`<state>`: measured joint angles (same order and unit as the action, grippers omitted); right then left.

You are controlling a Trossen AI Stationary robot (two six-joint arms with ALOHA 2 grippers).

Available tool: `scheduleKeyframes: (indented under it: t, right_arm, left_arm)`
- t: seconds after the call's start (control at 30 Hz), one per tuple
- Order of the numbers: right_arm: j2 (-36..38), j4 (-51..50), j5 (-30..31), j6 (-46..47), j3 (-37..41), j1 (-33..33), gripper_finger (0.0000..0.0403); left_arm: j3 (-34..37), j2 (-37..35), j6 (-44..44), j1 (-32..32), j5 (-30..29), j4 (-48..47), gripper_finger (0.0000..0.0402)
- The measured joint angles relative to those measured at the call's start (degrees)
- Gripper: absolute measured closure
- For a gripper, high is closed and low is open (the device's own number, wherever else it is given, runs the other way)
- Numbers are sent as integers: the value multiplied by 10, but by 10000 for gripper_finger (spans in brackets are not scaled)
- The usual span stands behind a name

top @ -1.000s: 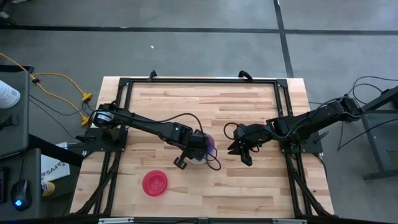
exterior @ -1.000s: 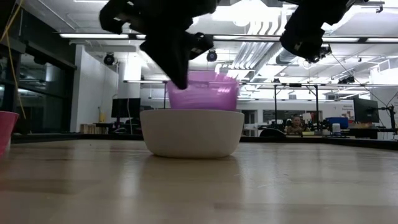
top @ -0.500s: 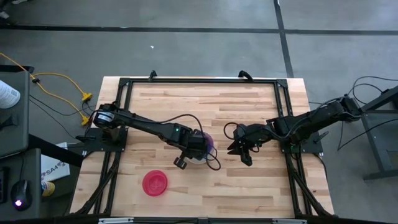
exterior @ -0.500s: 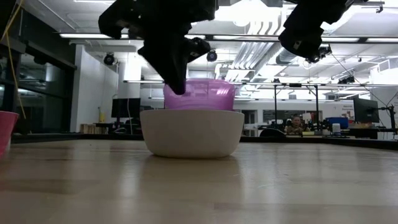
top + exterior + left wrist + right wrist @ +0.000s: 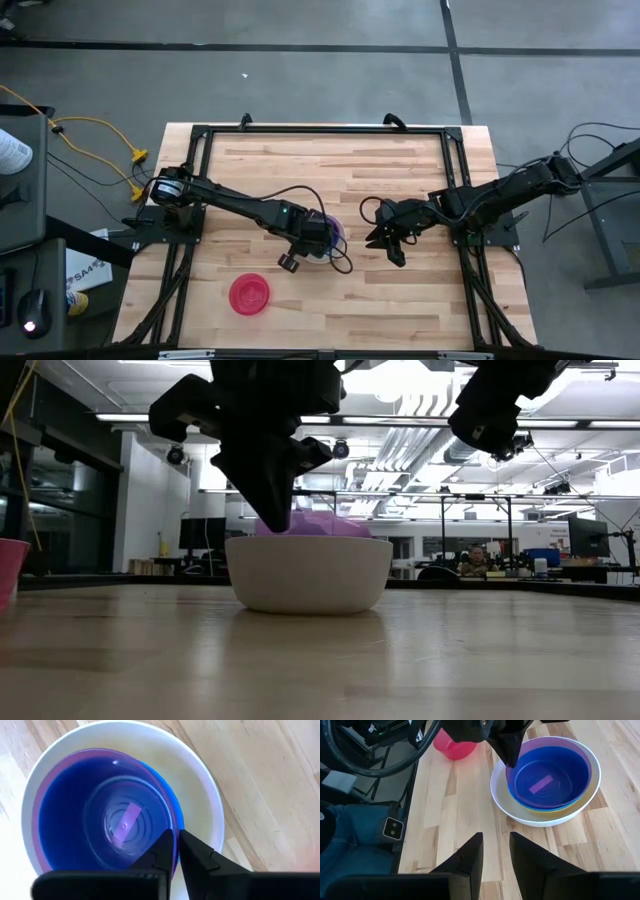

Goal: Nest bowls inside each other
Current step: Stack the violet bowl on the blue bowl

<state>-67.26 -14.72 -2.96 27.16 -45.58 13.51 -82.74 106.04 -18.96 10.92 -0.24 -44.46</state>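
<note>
White bowl (image 5: pixel 545 805) upright, mid tabletop, w/ yellow bowl (image 5: pixel 555 808), blue bowl (image 5: pixel 547 782) & purple bowl (image 5: pixel 551 742) nested inside. Red-pink bowl (image 5: pixel 249 294) alone, upright, near-left of stack.

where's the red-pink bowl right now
In the high view, the small round red-pink plastic bowl sits alone on the wooden table near the front edge, left of centre, apart from the white bowl holding the nested stack.
</note>
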Motion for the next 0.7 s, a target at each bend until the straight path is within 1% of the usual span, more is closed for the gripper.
scheduleKeyframes:
  t: [0.13,0.3,0.53,0.7]
  right_arm:
    - [0,0,0,0,0,0,314]
    - [0,0,0,0,0,0,314]
    - [0,0,0,0,0,0,314]
    - [0,0,0,0,0,0,314]
  left_arm:
    - [0,0,7,0,1,3,356]
    - [0,0,14,2,1,2,346]
    - [0,0,24,23,-6,2,343]
    - [0,0,34,24,-18,-1,343]
